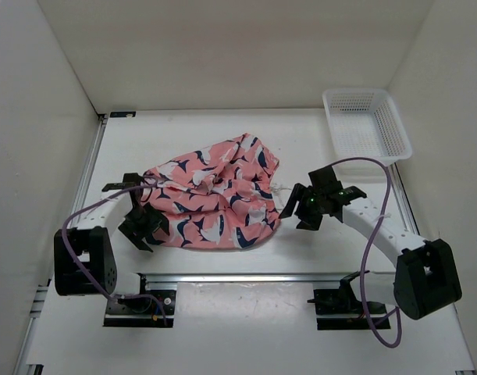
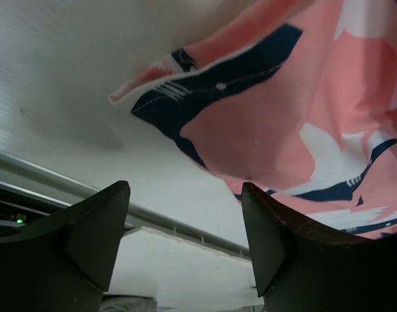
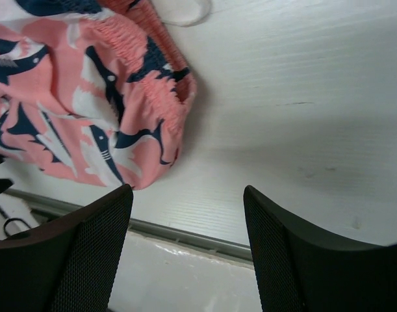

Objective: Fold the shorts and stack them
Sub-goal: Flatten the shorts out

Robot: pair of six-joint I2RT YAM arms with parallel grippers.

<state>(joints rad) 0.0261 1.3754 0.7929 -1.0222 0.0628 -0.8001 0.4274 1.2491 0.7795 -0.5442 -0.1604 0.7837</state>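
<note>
The salmon-pink shorts (image 1: 213, 195) with navy and white shapes lie crumpled in a heap in the middle of the table. My left gripper (image 1: 146, 223) is open and empty at the heap's left edge; in the left wrist view the fabric (image 2: 302, 110) hangs just above and beyond its right finger. My right gripper (image 1: 297, 205) is open and empty just right of the heap; in the right wrist view the elastic waistband and a folded edge (image 3: 120, 104) lie at upper left, apart from its fingers. A white drawstring (image 1: 279, 188) pokes out on the right side.
A white plastic mesh basket (image 1: 366, 123) stands at the back right of the table. A metal rail (image 1: 269, 276) runs along the table's near edge. White walls enclose the table on the left, back and right.
</note>
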